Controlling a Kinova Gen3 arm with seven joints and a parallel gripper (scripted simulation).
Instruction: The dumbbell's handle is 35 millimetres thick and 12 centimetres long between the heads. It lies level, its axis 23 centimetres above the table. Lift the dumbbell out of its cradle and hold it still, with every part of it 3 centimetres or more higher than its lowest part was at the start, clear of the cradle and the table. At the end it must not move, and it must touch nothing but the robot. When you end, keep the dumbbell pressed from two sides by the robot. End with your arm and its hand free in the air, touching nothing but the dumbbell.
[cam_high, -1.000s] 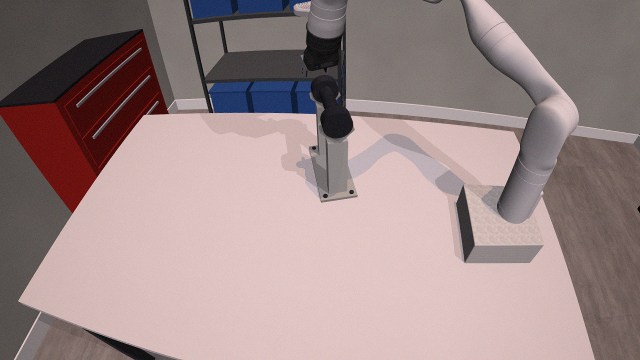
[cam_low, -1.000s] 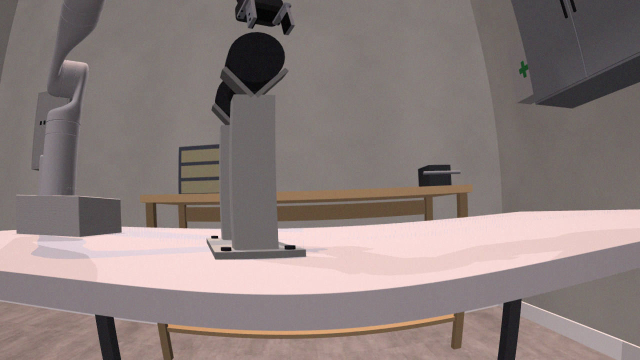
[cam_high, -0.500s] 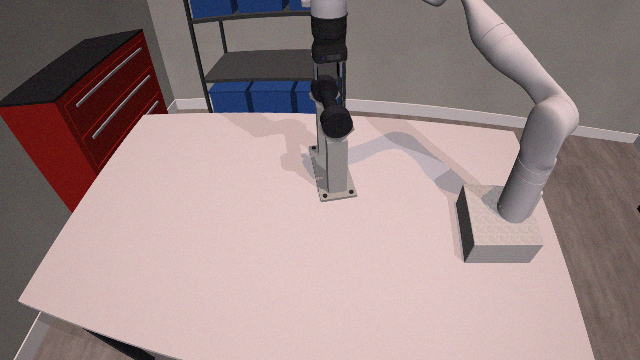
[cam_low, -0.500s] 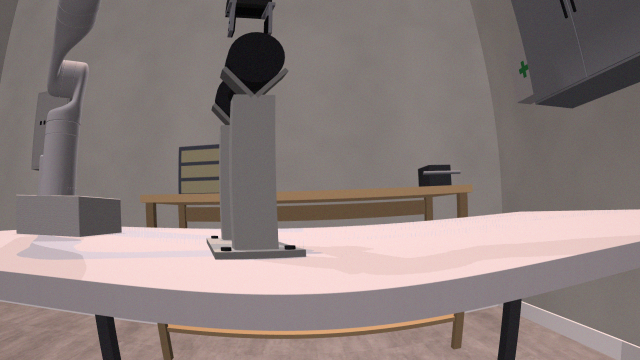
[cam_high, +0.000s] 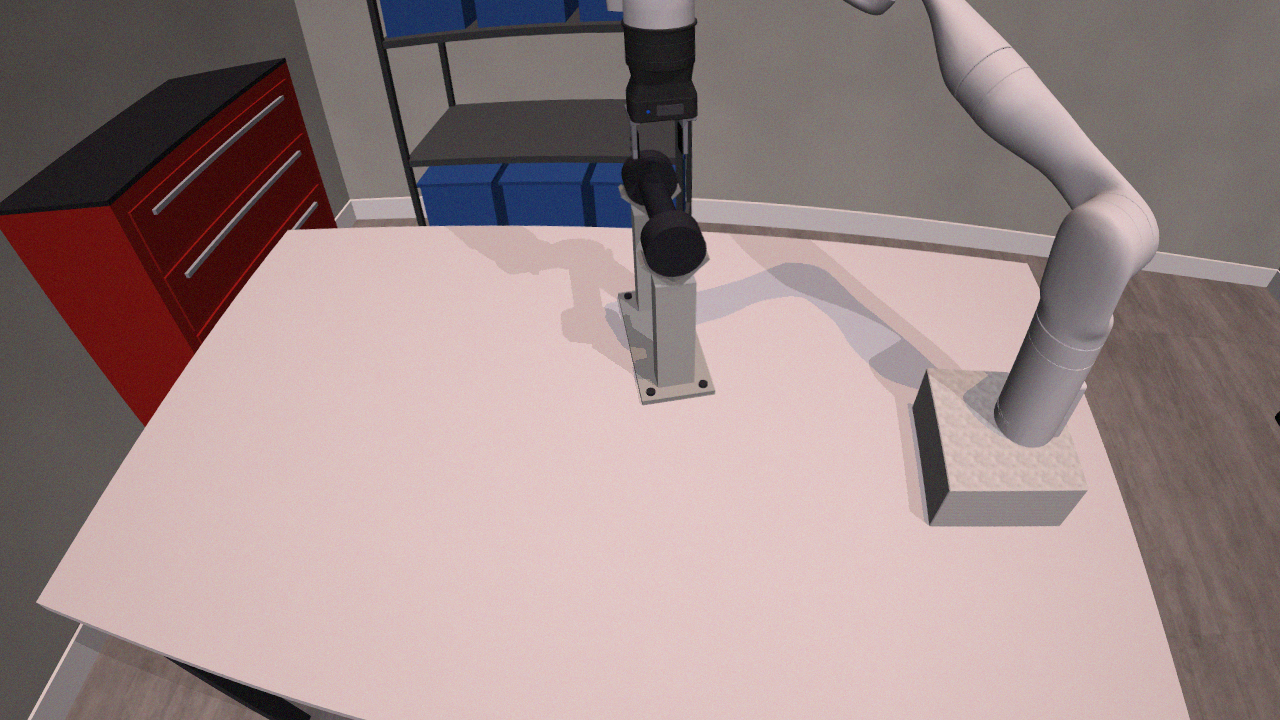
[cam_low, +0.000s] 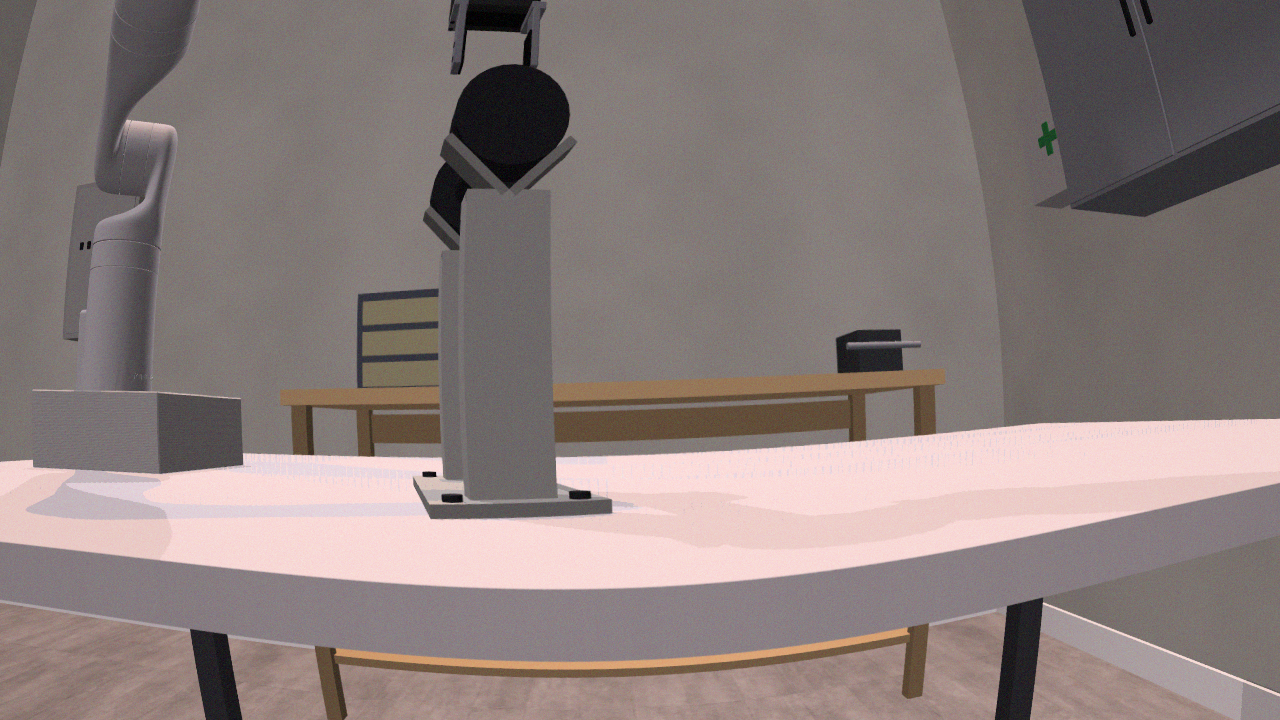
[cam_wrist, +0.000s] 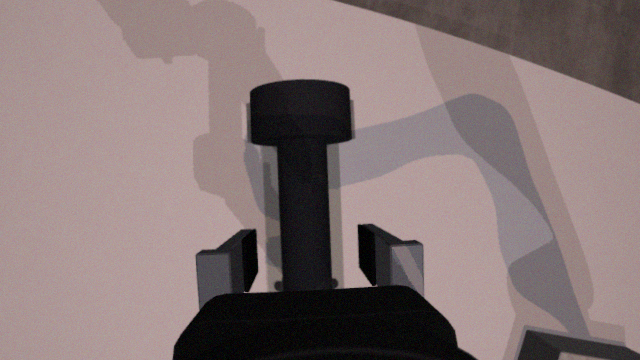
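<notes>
The black dumbbell (cam_high: 673, 240) (cam_low: 510, 111) (cam_wrist: 304, 200) lies level in the V-shaped tops of the grey cradle (cam_high: 673, 331) (cam_low: 505, 340), which is bolted to the pale table (cam_high: 402, 492) (cam_low: 805, 537) (cam_wrist: 100, 200). My gripper (cam_high: 660, 174) (cam_low: 496, 64) (cam_wrist: 308, 248) points straight down over the middle of the handle. It is open and empty. In the wrist view the two fingers stand on either side of the handle with a gap on each side. In the exterior view the fingertips are about level with the top of the heads, above the handle.
The arm's grey base block (cam_high: 1002, 474) (cam_low: 134, 429) sits on the table's right side. Off the table are a red drawer cabinet (cam_high: 179, 205), a shelf rack with blue bins (cam_high: 501, 134), a wooden table (cam_low: 716, 389) and a wall cabinet (cam_low: 1163, 89).
</notes>
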